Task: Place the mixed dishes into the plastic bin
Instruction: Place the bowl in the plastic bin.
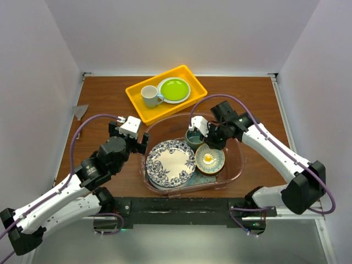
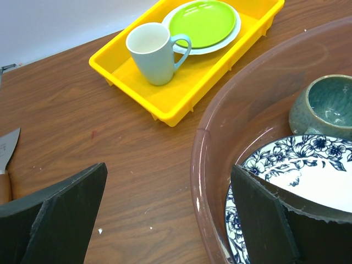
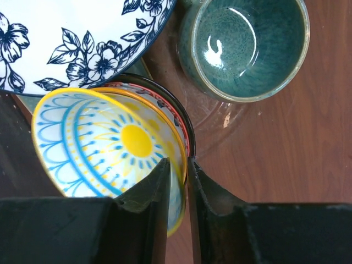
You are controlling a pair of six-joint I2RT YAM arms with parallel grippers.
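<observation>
The plastic bin holds a blue-floral plate, a dark teal mug and a bowl with a yellow centre and blue lines. That bowl sits tilted on the red-patterned bowl. My right gripper is shut on its far rim, one finger inside and one outside. My left gripper is open and empty, straddling the bin's left wall: one finger is over the table, the other over the floral plate. A mint-green edge shows under the plate. The white plate with red-and-green motifs is hidden.
A yellow tray stands behind the bin with a white mug and a lime-green plate. A grey blade lies at the table's left edge. White walls enclose the table on three sides.
</observation>
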